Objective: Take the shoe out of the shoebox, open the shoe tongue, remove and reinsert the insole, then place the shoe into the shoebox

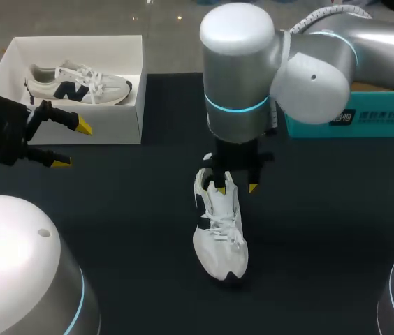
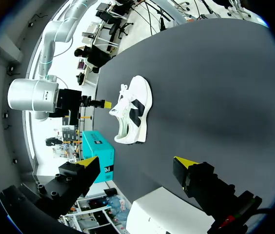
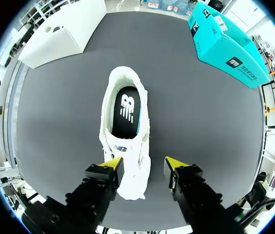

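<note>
A white shoe (image 1: 219,234) lies on the black table (image 1: 323,230) near the middle, its black insole (image 3: 127,109) visible through the opening. My right gripper (image 1: 236,187) hangs over the shoe's far end. In the right wrist view the right gripper (image 3: 145,165) is open: one fingertip (image 3: 112,165) is above the shoe (image 3: 127,146), while the other stands clear over the table. The white shoebox (image 1: 134,112) at the back left holds a second shoe (image 1: 78,84). In front of the box my left gripper (image 1: 73,144) stands open and empty.
A teal box (image 1: 354,124) lies at the back right, past the right arm. In the left wrist view, beyond the left gripper (image 2: 136,163), lie the shoe (image 2: 133,109), the teal box (image 2: 98,156) and a corner of the shoebox (image 2: 166,214).
</note>
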You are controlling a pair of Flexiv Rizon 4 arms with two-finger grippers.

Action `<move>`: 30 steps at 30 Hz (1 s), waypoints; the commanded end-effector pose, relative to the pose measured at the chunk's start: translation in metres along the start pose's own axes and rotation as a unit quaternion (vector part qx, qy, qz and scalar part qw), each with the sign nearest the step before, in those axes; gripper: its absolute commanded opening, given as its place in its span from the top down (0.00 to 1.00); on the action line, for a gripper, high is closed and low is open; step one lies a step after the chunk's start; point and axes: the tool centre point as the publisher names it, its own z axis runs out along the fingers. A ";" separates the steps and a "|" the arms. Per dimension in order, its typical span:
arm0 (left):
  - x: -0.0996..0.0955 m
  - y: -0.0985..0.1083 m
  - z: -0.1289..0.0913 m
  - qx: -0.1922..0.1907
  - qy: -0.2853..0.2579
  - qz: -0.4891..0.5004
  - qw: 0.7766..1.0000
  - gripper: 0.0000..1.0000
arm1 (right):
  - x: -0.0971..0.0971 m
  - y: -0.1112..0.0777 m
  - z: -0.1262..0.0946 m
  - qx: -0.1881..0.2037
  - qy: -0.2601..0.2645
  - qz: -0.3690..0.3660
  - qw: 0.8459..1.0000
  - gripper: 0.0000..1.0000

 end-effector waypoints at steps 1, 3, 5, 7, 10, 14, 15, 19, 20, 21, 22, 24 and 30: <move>-0.001 0.000 0.000 0.000 0.002 0.000 1.000 0.00 | -0.003 -0.004 0.009 -0.020 0.029 0.001 0.999 1.00; -0.001 0.000 0.000 0.000 0.002 0.000 1.000 0.00 | -0.001 -0.003 0.010 -0.021 0.030 0.000 0.999 1.00; -0.001 0.000 0.000 0.000 0.002 0.000 1.000 0.00 | 0.001 -0.003 0.008 -0.024 0.031 -0.003 0.999 1.00; -0.001 0.000 0.000 0.000 0.002 0.000 1.000 0.00 | 0.002 -0.003 0.005 -0.029 0.032 -0.004 0.999 1.00; -0.001 0.000 0.000 0.000 0.002 0.000 1.000 0.00 | 0.004 -0.002 0.003 -0.032 0.035 -0.009 0.999 1.00; -0.001 0.000 0.000 0.000 0.002 0.000 1.000 0.00 | 0.010 0.000 0.007 -0.032 0.036 -0.013 0.999 1.00; -0.001 0.000 0.000 0.000 0.002 0.000 1.000 0.00 | 0.011 0.001 0.010 -0.029 0.037 -0.014 0.999 1.00; -0.001 0.000 0.000 0.000 0.002 0.000 1.000 0.00 | 0.017 0.006 0.021 -0.017 0.044 -0.019 0.999 1.00; -0.001 0.000 0.000 0.000 0.002 0.000 1.000 0.00 | 0.018 0.007 0.025 -0.012 0.048 -0.020 0.999 1.00; -0.001 0.000 0.000 0.000 0.002 0.000 1.000 0.00 | 0.019 0.008 0.028 -0.010 0.049 -0.020 0.999 1.00; -0.001 0.000 0.000 0.000 0.002 0.000 1.000 0.00 | 0.021 0.009 0.031 -0.004 0.050 -0.021 0.999 1.00; -0.001 0.000 0.000 0.000 0.002 0.000 1.000 0.00 | 0.024 0.011 0.037 0.001 0.050 -0.023 0.998 1.00; -0.001 0.000 0.000 0.000 0.002 0.000 1.000 0.00 | 0.027 0.013 0.043 0.010 0.052 -0.025 0.998 1.00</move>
